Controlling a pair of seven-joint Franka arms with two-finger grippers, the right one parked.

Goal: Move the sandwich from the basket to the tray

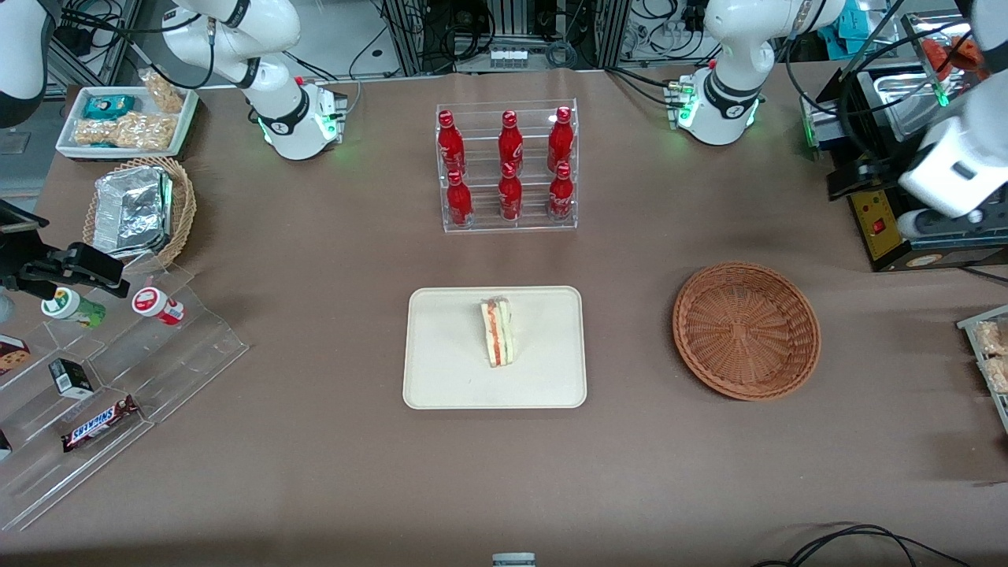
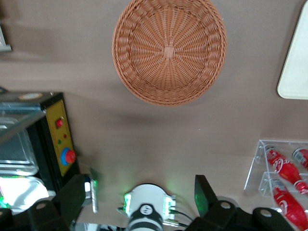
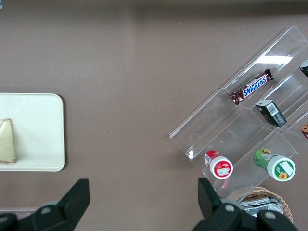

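A triangular sandwich [image 1: 497,331] stands on edge near the centre of the cream tray [image 1: 441,378], in the middle of the front view. The woven basket [image 1: 746,330] sits beside the tray toward the working arm's end of the table, holding nothing. The left arm's gripper [image 2: 147,197] hangs high above the table near the basket, well apart from the sandwich, fingers [image 2: 204,195] spread wide and gripping nothing. Brown paper covers the table [image 1: 315,472]. A clear rack of red bottles [image 1: 508,165] stands farther from the front camera than the tray.
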